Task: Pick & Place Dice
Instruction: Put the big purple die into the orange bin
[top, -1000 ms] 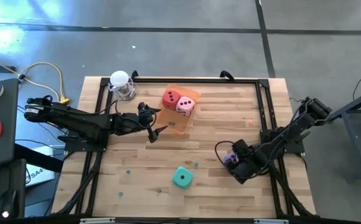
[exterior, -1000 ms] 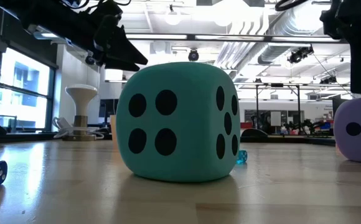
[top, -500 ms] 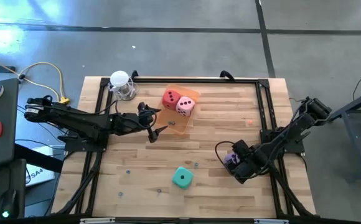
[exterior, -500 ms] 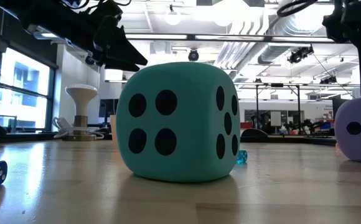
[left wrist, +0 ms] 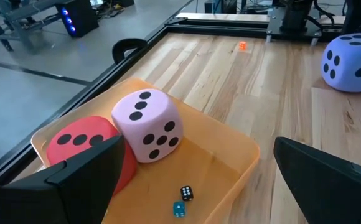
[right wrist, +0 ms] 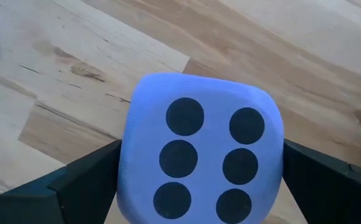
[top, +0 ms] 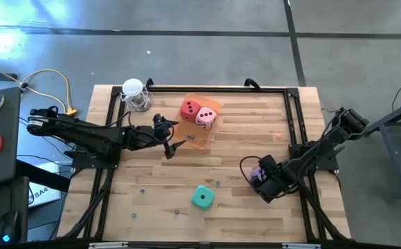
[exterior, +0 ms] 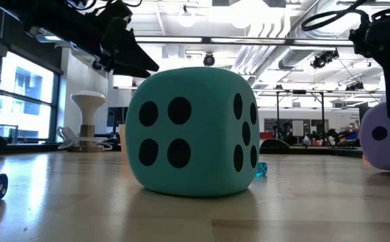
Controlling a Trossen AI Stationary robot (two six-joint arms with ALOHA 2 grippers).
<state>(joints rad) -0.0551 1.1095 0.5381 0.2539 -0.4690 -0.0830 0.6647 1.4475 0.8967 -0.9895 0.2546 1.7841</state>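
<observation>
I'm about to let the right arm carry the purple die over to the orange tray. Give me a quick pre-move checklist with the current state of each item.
1. Soft purple die sits between the right gripper fingers: ok.
2. Grip firmly shut on it: cannot tell.
3. Translucent orange tray has free room beside the pink die and red die: ok.
4. Left gripper open, waiting at the tray edge, possibly in the way: not ok.
5. Teal-green die lies clear of the path: ok.

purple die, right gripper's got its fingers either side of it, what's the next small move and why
Probably lower a little and close the fingers on it. In the right wrist view the purple die sits between both dark fingers, which touch its sides, and in the low view it still rests on the table. The orange tray already holds the red and pink dice.
</observation>
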